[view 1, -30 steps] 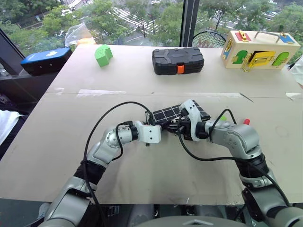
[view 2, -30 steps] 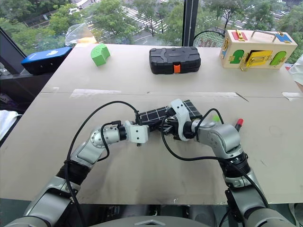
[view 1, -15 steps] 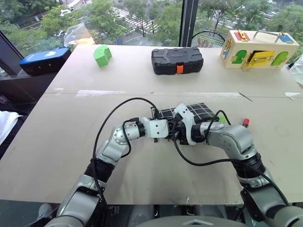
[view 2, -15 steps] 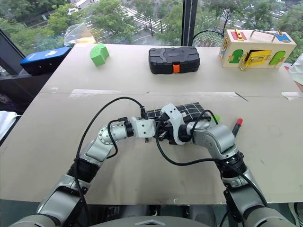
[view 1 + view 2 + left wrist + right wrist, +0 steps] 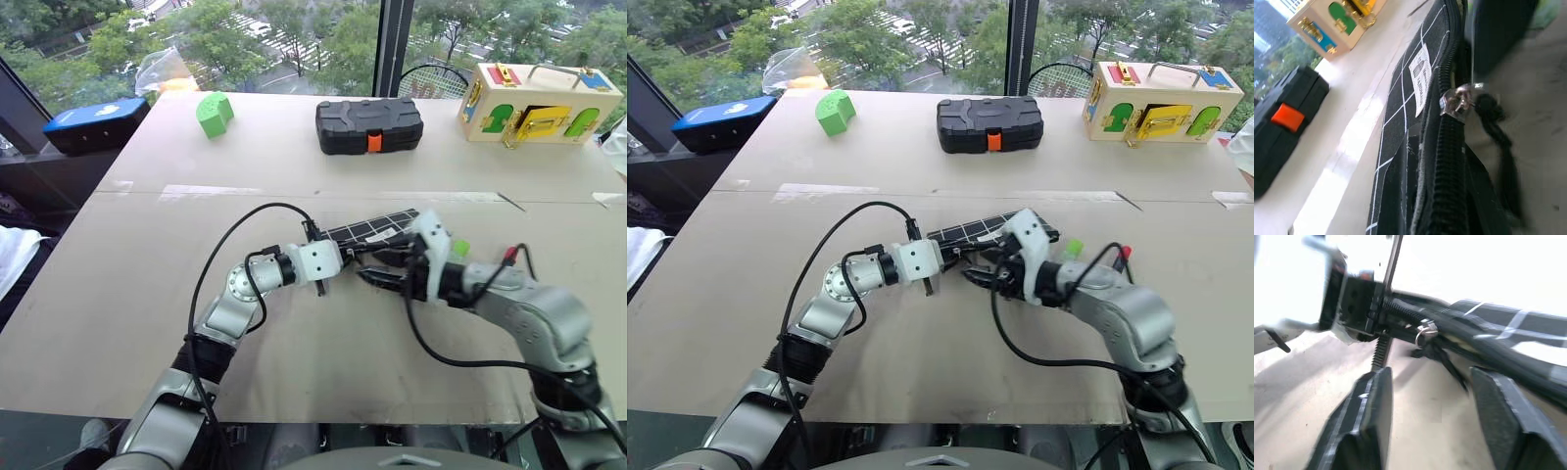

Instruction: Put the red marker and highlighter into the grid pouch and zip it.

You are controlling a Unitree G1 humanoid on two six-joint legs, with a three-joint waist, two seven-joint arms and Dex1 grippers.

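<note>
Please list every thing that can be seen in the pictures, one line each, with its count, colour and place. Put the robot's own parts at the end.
Flat fabric grid pouch: one, black with white grid, mid-table, one end lifted.
Metal zipper pull: one, silver with black cord, near the left gripper's end of the pouch.
Stubby highlighter: one, light green, right of the pouch.
Red marker: one, red tip showing, behind the right arm.
Hard plastic case: one, black with orange latch, far middle.
Green block: one, far left.
Wooden latch box: one, pale with coloured doors, far right.
Blue device: one, beyond the table's left edge.
Left gripper: shut on the pouch's end.
Right gripper: open, facing the zipper pull.
</note>
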